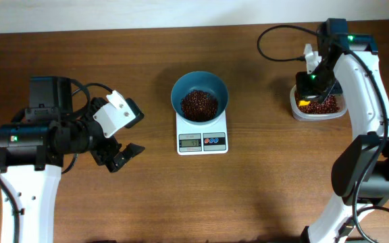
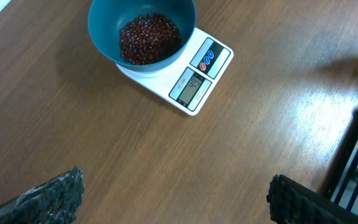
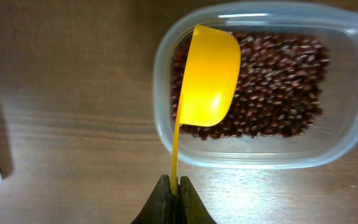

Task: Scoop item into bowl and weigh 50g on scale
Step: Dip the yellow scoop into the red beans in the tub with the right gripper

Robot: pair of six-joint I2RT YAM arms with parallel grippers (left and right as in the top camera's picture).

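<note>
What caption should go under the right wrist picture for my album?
The right gripper holds a yellow scoop at the clear tub of beans.

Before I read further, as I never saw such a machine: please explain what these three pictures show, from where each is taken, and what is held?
This is a robot with two arms at a wooden table. One picture looks down from above; the other two come from a camera on each wrist. In the middle, a teal bowl of beans stands on a white scale. The left gripper is open and empty. The right gripper is shut on the handle of a yellow scoop, over a clear tub of beans.
</note>
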